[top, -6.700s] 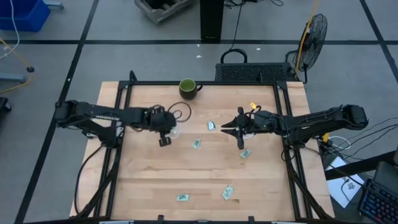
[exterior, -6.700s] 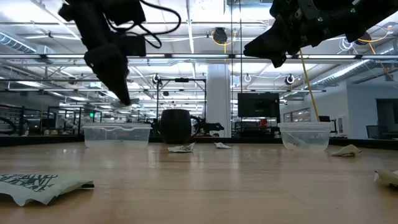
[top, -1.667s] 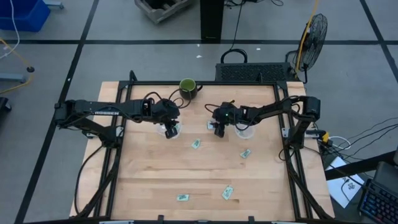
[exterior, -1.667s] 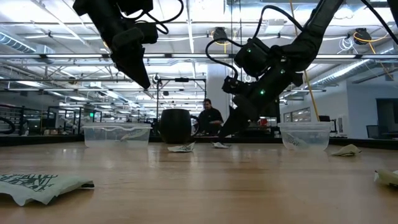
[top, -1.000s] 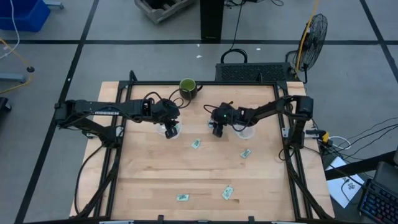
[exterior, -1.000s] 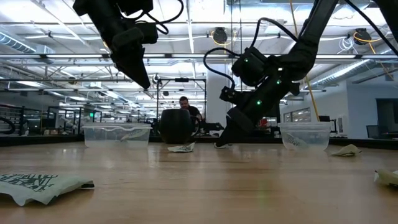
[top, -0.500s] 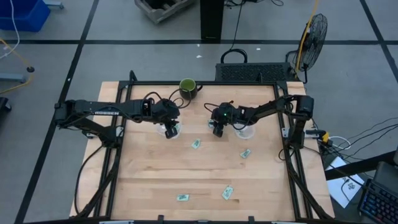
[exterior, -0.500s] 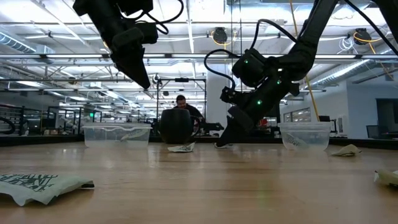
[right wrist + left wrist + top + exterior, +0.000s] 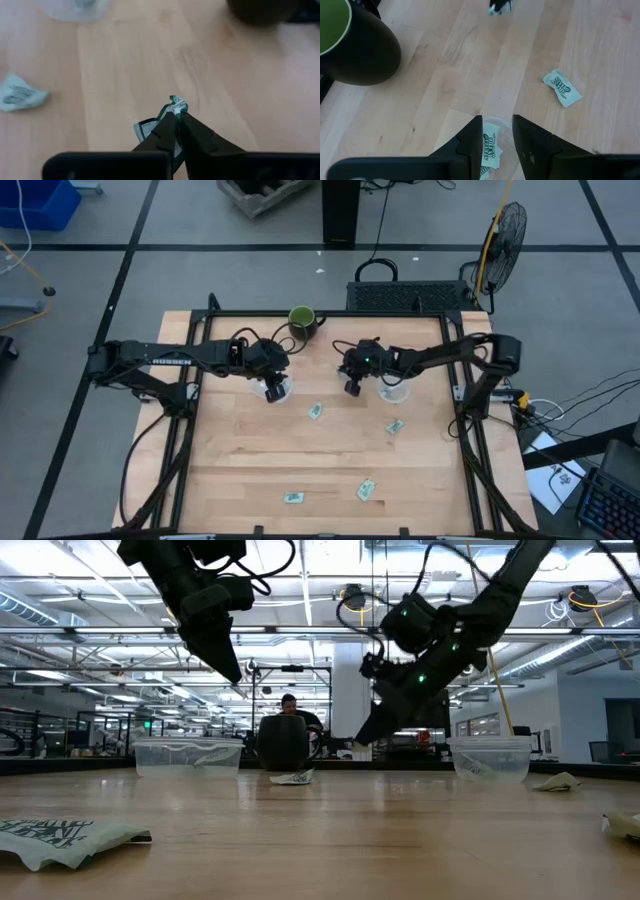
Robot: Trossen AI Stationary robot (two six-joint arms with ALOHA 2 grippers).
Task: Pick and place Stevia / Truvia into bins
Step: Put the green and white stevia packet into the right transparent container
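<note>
My right gripper hangs above the table between the two bins, shut on a green and white sachet. My left gripper is partly open, high over the rounded-square clear tub. Sachets lie in that tub. The round clear cup stands to the right of my right gripper. Loose sachets lie flat on the wood. My right gripper pinches one sachet between its two fingers, at a crumpled edge that sticks out past the fingertips. The fingers come from above, slanting down. The sachet is lifted clear of the table, and its white part shows beside the fingers.
A dark green mug stands near the far edge, behind the tub. Black frame rails run along the table's left and right sides. Bare wood lies in the table's middle. A person shows in the room beyond.
My right gripper has come down and to the left, shut, and then risen a little from the table. The sachet that lay under it on the wood has come up with it, lifted clear.
</note>
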